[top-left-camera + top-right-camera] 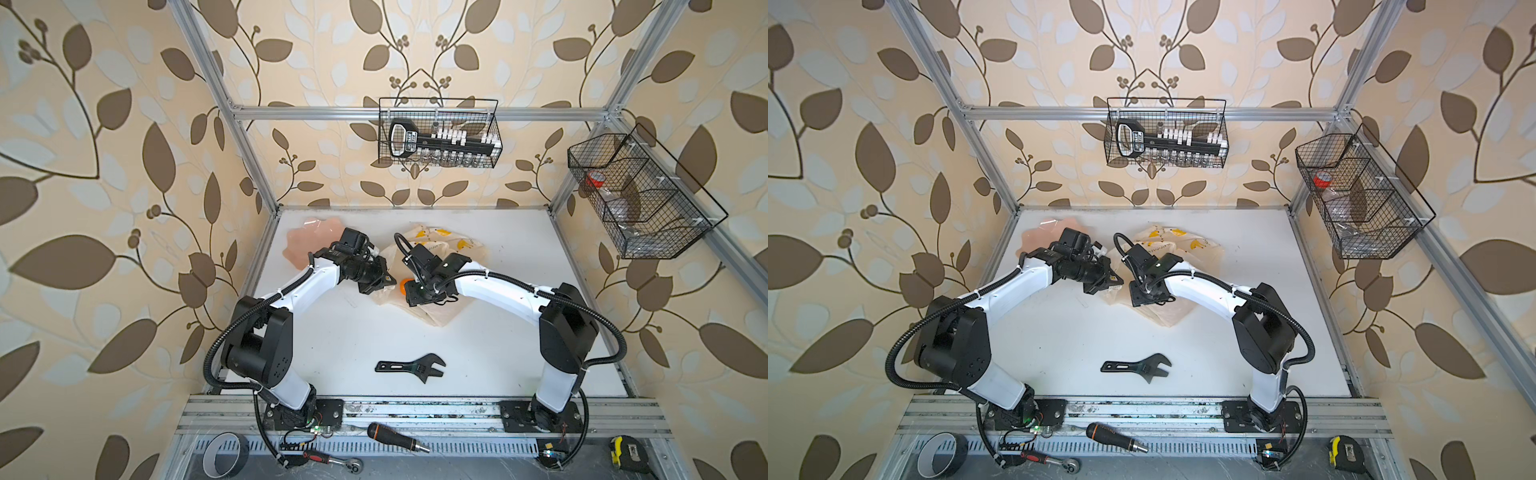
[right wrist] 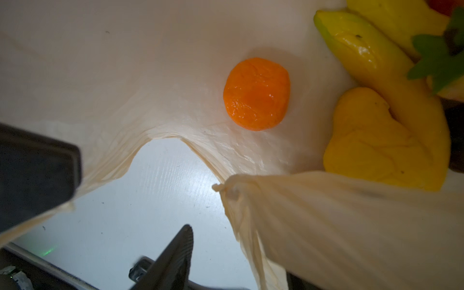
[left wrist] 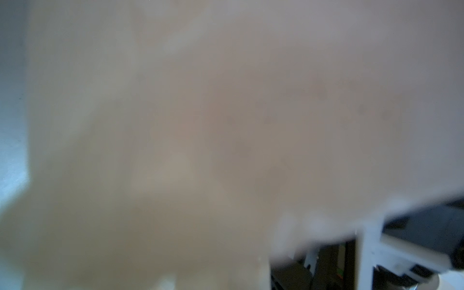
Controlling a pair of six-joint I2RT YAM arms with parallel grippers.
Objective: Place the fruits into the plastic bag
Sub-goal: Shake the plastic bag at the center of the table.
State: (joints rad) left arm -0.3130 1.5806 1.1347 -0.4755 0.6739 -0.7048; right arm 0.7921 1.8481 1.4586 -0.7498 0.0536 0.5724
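The plastic bag (image 1: 438, 245) lies crumpled at the middle back of the table, cream with yellow banana prints. My left gripper (image 1: 387, 279) is shut at the bag's left edge and holds the mouth up; bag film (image 3: 200, 125) blurs most of the left wrist view. My right gripper (image 2: 233, 253) hangs over the bag mouth with its jaws apart. One finger (image 2: 175, 256) shows and a bag handle fold (image 2: 339, 226) covers the other. An orange tangerine (image 2: 257, 94) rests on the bag's lower sheet, free of the fingers. Deeper in lie yellow bananas (image 2: 364, 55), a yellow lemon (image 2: 371, 140) and a strawberry's green leaf (image 2: 437, 57).
A pink petal-shaped dish (image 1: 307, 241) sits at the back left behind the left arm. A black adjustable wrench (image 1: 411, 368) lies on the white table (image 1: 353, 332) near the front. Wire baskets (image 1: 440, 133) hang on the back and right walls. Tools lie on the front rail (image 1: 415, 415).
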